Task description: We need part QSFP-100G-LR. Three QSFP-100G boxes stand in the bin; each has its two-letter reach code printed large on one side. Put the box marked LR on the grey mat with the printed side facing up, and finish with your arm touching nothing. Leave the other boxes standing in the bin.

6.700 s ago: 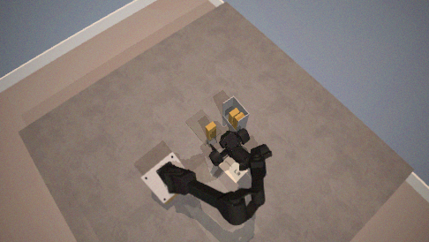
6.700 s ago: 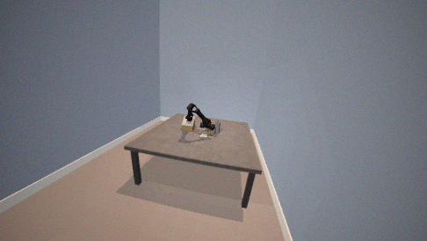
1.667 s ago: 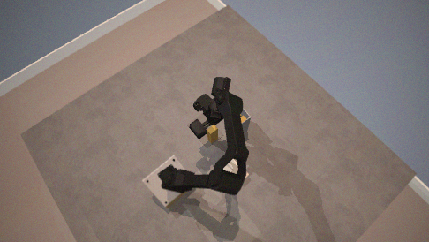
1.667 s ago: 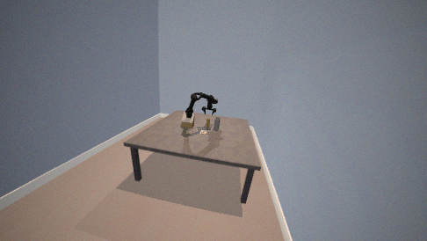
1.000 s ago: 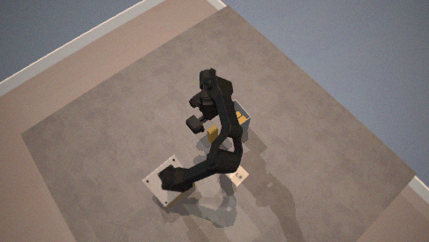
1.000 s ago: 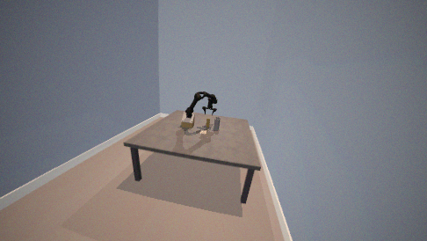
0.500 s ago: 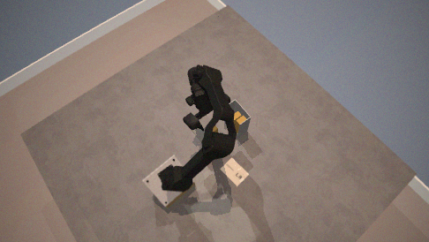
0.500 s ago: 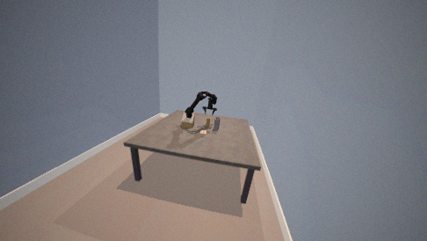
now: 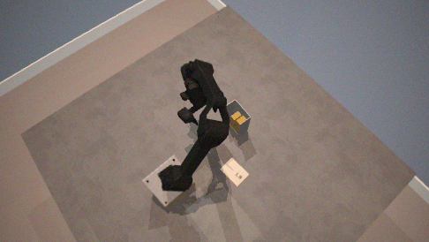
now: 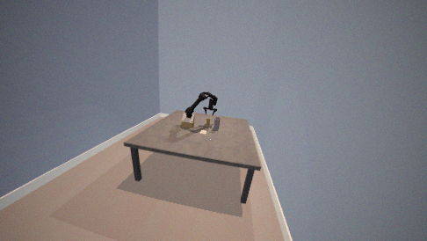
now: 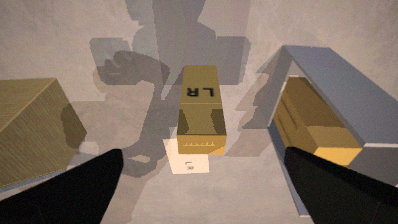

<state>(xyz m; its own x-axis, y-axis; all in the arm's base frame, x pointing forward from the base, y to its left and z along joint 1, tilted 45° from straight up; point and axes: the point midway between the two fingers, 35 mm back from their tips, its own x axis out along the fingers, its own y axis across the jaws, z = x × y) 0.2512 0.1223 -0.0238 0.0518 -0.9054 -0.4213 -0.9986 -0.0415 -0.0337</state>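
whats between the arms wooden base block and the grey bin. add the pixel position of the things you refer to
The LR box (image 10: pixel 208 123) (image 11: pixel 202 112), standing upright outside the bin (image 9: pixel 242 133) (image 10: pixel 217 124) (image 11: pixel 345 85); the exterior and wrist views show it. A pale LR card (image 9: pixel 234 170) (image 10: pixel 203 132) (image 11: pixel 197 163) lies nearby.

lr box (image 11: pixel 202 107) below open black fingers

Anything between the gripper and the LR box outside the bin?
Nothing visible stands between the gripper and the LR box. The bin stands beside that path, at the wrist view's right; that side may need watching.
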